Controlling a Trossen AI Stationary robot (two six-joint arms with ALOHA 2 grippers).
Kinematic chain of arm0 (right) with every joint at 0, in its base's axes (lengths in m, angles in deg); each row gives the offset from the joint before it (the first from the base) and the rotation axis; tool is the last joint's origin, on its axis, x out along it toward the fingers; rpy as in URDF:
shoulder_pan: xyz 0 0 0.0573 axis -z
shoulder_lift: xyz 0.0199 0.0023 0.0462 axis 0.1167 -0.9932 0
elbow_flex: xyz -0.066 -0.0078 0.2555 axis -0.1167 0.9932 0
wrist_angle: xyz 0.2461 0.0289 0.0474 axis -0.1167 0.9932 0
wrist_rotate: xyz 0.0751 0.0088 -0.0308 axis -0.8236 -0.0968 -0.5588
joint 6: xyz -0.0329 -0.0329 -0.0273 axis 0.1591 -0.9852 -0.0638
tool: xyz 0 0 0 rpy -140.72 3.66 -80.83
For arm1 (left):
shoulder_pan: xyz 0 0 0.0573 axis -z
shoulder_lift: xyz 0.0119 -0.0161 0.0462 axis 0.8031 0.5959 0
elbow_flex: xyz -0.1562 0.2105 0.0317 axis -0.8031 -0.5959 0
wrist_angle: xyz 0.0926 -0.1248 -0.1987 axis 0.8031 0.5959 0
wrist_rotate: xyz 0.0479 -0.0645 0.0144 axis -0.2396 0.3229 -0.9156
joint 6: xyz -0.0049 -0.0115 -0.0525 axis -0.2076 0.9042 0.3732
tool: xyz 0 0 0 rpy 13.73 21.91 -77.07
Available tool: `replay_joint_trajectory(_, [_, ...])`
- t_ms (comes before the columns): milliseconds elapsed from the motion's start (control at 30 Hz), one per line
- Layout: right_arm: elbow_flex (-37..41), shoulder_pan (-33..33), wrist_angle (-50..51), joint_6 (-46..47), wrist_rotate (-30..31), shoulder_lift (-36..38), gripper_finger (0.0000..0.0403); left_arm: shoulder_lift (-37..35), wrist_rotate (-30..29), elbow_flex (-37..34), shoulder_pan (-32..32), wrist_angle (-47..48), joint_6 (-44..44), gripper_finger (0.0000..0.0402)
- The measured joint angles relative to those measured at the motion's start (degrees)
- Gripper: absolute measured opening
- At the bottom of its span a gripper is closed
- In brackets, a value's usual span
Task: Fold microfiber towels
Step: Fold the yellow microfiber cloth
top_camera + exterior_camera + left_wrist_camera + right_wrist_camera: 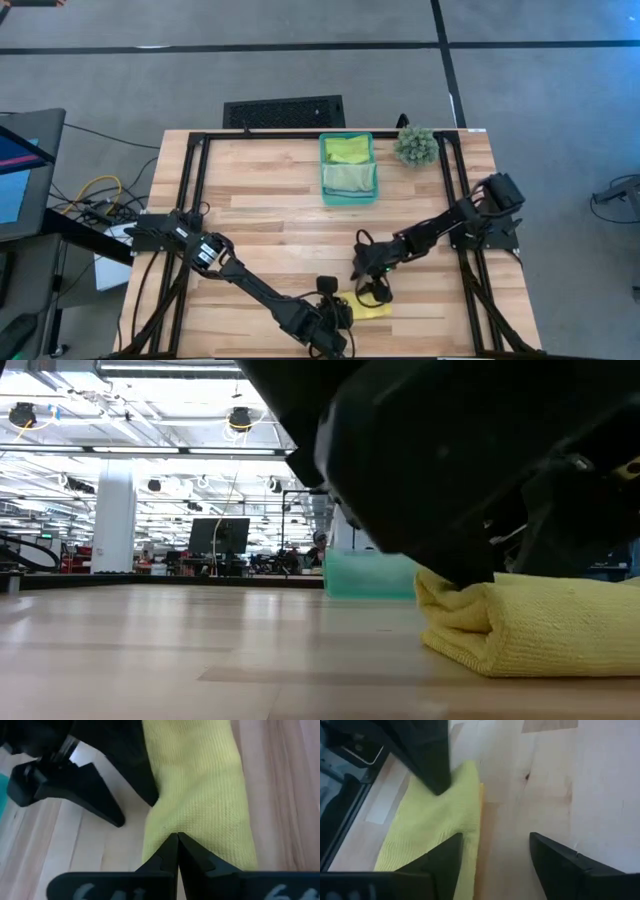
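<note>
On the desk (260, 215), near its front edge, lies one folded yellow towel (366, 309). The left hand (178, 840), fingers pressed together, pins it; better to keep that hold until the fold settles. The right hand (495, 851) stands wide, empty, at the towel's edge and should close on it. One bin (348, 168) at the back edge holds two more towels (347, 151).

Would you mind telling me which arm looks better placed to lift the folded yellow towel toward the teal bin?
Probably the right. Its hand is open, one finger on the yellow towel's edge. The left hand is shut, tips pressing on the towel. The bin sits farther up the table.
</note>
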Motion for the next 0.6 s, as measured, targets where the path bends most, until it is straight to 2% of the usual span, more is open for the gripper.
replay_joint_trajectory(200, [0.32, -2.78, 2.95, 1.21, 1.04, 3.11, 0.0236, -0.01, -0.24, 0.04, -0.09, 0.12, 0.5, 0.0])
replay_joint_trajectory(333, [0.23, -3.95, 4.65, 1.36, 3.21, 7.55, 0.0218, 0.0, -0.44, 2.71, 0.24, 4.67, 2.37, 0.0])
replay_joint_trajectory(400, [0.23, -4.79, 5.56, 1.33, 5.33, 8.39, 0.0209, 0.0, -2.29, 4.5, 0.73, 8.03, 4.64, 0.0])
replay_joint_trajectory(500, [0.25, -6.03, 4.81, 1.31, 5.59, 8.38, 0.0197, -0.01, -7.4, 7.03, 1.47, 12.13, 7.66, 0.0])
replay_joint_trajectory(600, [0.23, -7.24, 4.18, 1.95, 6.41, 7.45, 0.0187, -0.04, -9.81, 8.48, 2.0, 15.88, 10.45, 0.0])
